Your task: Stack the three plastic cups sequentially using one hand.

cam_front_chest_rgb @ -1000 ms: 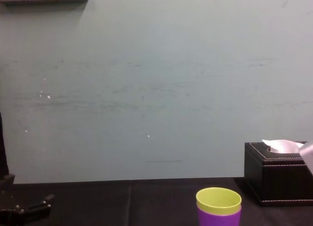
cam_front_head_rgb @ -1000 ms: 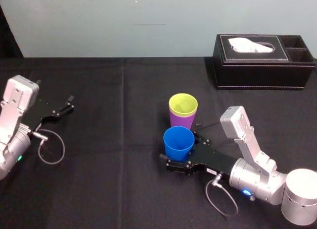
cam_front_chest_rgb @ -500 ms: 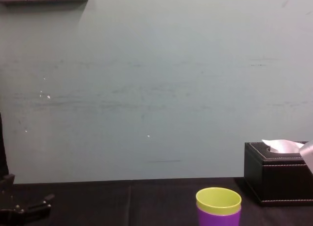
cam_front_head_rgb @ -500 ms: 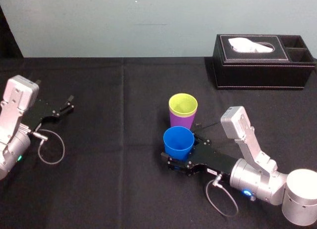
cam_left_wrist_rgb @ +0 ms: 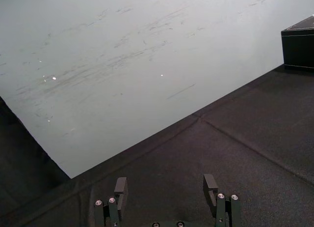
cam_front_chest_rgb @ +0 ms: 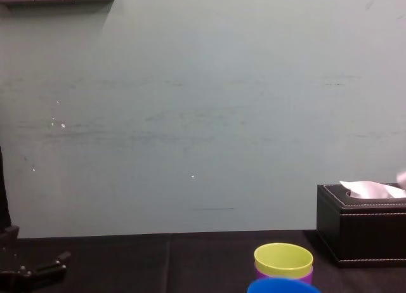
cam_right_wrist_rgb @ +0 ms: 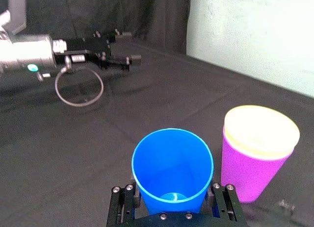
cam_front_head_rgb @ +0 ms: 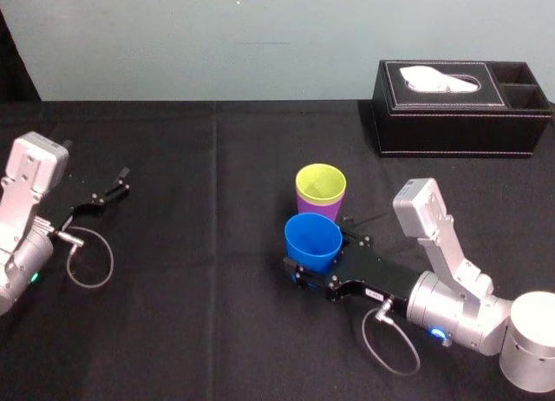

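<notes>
Right end effector (cam_front_head_rgb: 319,260) sits low over the middle of the desk (cam_front_head_rgb: 199,314), its black jaws closed against the two sides of the blue cup (cam_front_head_rgb: 312,240), which is upright and open side up between them; the right wrist view shows the fingers (cam_right_wrist_rgb: 122,203) pressed to the cup's lower wall. The cup's base is just coming off the desk. Just behind it, toward the wall, stands the purple cup (cam_front_head_rgb: 319,213) with the yellow-green cup (cam_front_head_rgb: 320,186) nested inside it, only the yellow-green rim showing above. In the chest view the blue rim lies just below the yellow-green one. A black tissue box (cam_front_head_rgb: 460,115) stands at the far right of the desk. Left end effector (cam_front_head_rgb: 117,186) rests far off at the left, jaws wide apart and holding nothing.
</notes>
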`<state>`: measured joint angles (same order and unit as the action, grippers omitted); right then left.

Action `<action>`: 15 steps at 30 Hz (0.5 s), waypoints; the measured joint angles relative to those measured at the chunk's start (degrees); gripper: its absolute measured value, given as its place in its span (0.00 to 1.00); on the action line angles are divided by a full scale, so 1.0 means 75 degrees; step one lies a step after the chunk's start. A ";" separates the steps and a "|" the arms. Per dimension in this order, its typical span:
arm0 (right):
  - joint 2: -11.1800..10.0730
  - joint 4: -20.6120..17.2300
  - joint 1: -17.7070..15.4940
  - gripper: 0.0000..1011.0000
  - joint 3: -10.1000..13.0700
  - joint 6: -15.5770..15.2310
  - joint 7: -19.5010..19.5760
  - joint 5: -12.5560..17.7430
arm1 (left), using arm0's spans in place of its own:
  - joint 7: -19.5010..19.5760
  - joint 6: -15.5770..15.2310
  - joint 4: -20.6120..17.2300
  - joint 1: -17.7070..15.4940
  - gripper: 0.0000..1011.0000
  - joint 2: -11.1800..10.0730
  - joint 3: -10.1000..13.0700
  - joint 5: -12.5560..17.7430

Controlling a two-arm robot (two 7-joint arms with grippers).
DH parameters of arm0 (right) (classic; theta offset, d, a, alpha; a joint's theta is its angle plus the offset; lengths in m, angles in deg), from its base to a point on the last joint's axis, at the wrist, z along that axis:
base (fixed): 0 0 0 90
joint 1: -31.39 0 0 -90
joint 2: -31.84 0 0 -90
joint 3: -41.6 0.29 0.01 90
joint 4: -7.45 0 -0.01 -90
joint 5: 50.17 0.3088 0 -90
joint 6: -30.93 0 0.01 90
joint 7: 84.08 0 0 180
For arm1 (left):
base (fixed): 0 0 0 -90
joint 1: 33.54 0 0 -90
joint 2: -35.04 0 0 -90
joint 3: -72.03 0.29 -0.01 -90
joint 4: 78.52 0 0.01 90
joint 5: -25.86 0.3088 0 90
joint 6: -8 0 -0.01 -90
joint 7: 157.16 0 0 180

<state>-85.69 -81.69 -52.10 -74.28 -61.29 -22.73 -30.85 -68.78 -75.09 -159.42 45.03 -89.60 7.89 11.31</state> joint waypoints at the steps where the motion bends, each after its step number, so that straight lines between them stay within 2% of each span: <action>1: -0.0024 -0.0065 -0.0011 0.71 0.0016 -0.0016 -0.0001 0.0012 | 0.0000 0.0000 0.0000 0.0000 1.00 0.0000 0.0000 0.0000; 7: -0.0211 -0.0634 -0.0014 0.71 0.0143 -0.0138 -0.0079 0.0186 | 0.0000 0.0000 0.0000 0.0000 1.00 0.0000 0.0000 0.0000; 10: -0.0308 -0.0958 0.0139 0.71 0.0273 -0.0419 -0.0105 0.0425 | 0.0000 0.0000 0.0000 0.0000 1.00 0.0000 0.0000 0.0000; 15: -0.0392 -0.1137 0.0459 0.71 0.0382 -0.0678 -0.0135 0.0679 | 0.0000 0.0000 0.0000 0.0000 1.00 0.0000 0.0000 0.0001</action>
<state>-88.62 -90.22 -48.65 -71.42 -66.38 -23.74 -25.75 -68.78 -75.09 -159.42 45.03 -89.60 7.89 11.32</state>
